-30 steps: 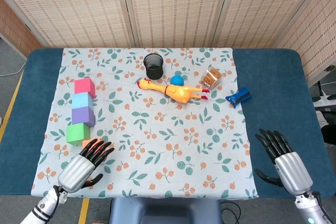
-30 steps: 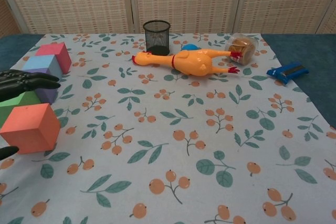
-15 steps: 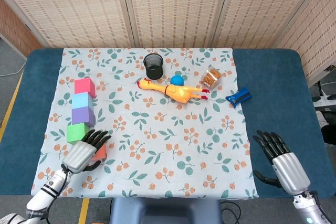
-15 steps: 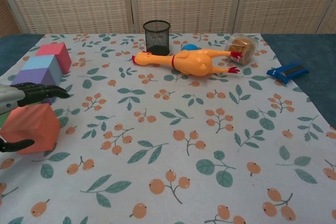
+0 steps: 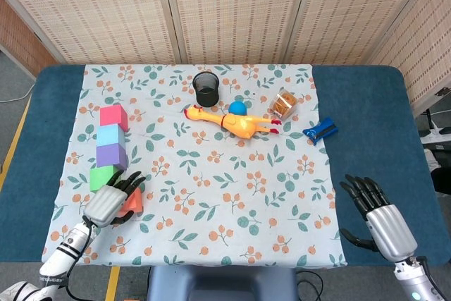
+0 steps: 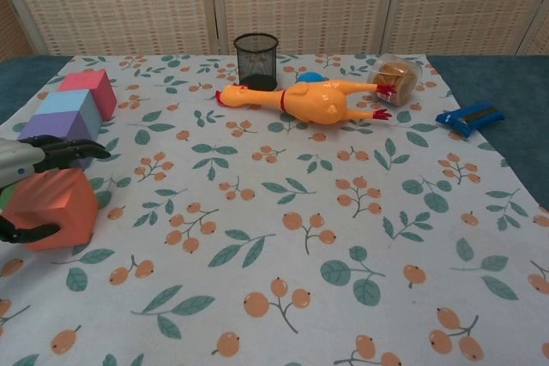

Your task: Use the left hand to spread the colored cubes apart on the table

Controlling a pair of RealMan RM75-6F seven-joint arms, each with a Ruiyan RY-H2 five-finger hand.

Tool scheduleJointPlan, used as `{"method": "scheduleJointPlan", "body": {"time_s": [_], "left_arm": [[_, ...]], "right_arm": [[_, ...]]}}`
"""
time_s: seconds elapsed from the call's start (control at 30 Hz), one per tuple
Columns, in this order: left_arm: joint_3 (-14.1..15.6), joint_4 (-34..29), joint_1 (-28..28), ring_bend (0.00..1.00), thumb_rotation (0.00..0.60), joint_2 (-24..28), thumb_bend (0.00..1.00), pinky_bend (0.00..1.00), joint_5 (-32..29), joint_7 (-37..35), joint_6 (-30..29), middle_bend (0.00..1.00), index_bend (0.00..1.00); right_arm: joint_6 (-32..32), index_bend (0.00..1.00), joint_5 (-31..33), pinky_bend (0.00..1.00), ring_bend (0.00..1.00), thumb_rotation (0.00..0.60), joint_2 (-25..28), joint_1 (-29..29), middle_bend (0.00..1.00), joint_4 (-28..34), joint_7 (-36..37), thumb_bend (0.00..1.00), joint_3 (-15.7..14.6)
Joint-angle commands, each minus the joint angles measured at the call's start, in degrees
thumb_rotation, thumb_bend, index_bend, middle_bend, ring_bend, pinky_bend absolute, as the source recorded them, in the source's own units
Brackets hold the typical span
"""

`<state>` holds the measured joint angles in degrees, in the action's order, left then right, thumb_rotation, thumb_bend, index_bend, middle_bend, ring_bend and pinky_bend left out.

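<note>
Cubes sit in a row down the left side of the surface (image 5: 366, 89): the pink cube (image 5: 113, 116) at the far end, then the light blue cube (image 5: 110, 135), the purple cube (image 5: 111, 156) and the green cube (image 5: 103, 177). My left robot hand (image 5: 107, 204) now wraps around the orange cube (image 6: 53, 208), with its fingers (image 6: 75, 148) over the top and the thumb on the near side. A second ago those fingers only reached over the cube; now they have closed on it. The orange cube sits flat, and it has not turned since then. It is near the front left, just beside the green one.

Further right are the black mesh cup (image 5: 206, 88), the yellow rubber chicken (image 5: 236, 122), a blue ball (image 5: 237, 108), a small jar (image 5: 284, 103) on its side and a blue snack packet. None of them has moved.

My right robot hand (image 5: 377, 211) is at the front right with fingers apart, holding nothing, in about the same place as before.
</note>
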<state>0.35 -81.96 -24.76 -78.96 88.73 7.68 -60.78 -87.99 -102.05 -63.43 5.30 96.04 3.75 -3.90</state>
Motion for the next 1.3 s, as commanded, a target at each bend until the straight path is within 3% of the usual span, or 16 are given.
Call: {"method": "scheduleJointPlan", "body": {"time_s": [0.03, 0.5, 0.83, 0.93, 1.1, 1.3], "left_arm": [[0.2, 0.1, 0.0, 0.4, 0.6, -0.1, 0.38, 0.0, 0.0, -0.1, -0.4, 0.02, 0.0], [-0.1, -2.3, -1.7, 0.46, 0.6, -1.1, 0.42, 0.0, 5.4, -1.6, -5.3, 0.06, 0.0], [-6.9, -3.3, -10.7, 0.45, 0.6, -11.5, 0.41, 0.0, 3.6, 3.6, 0.6, 0.06, 0.0], [-7.8, -1.3, -12.5, 0.38, 0.6, -14.4, 0.41, 0.0, 2.2, 3.9, 2.3, 0.05, 0.0], [-7.6, 0.1, -13.6, 0.08, 0.6, -15.9, 0.37, 0.0, -1.0, 5.8, 5.0, 0.0, 0.0], [-6.6, -1.3, -13.3, 0.0, 0.6, -14.4, 0.34, 0.0, -3.0, 6.7, 5.3, 0.0, 0.0]], "right_arm": [[0.0, 0.0, 0.0, 0.0, 0.0, 0.6, 0.0, 0.0, 0.0, 0.0, 0.0, 0.13, 0.0], [0.7, 0.0, 0.1, 0.0, 0.0, 0.6, 0.0, 0.2, 0.0, 0.1, 0.1, 0.13, -0.2], [2.0, 0.0, -0.1, 0.0, 0.0, 0.6, 0.3, 0.7, 0.0, 0.1, 1.0, 0.13, -0.7], [2.2, 0.0, 0.4, 0.0, 0.0, 0.6, 0.3, 0.8, 0.0, 0.0, 1.3, 0.13, -0.5], [2.1, 0.0, 1.0, 0.0, 0.0, 0.6, 0.3, 1.1, 0.0, -0.4, 2.3, 0.13, 0.0], [1.6, 0.0, 0.5, 0.0, 0.0, 0.6, 0.3, 1.0, 0.0, -0.7, 2.8, 0.14, -0.2]]}}
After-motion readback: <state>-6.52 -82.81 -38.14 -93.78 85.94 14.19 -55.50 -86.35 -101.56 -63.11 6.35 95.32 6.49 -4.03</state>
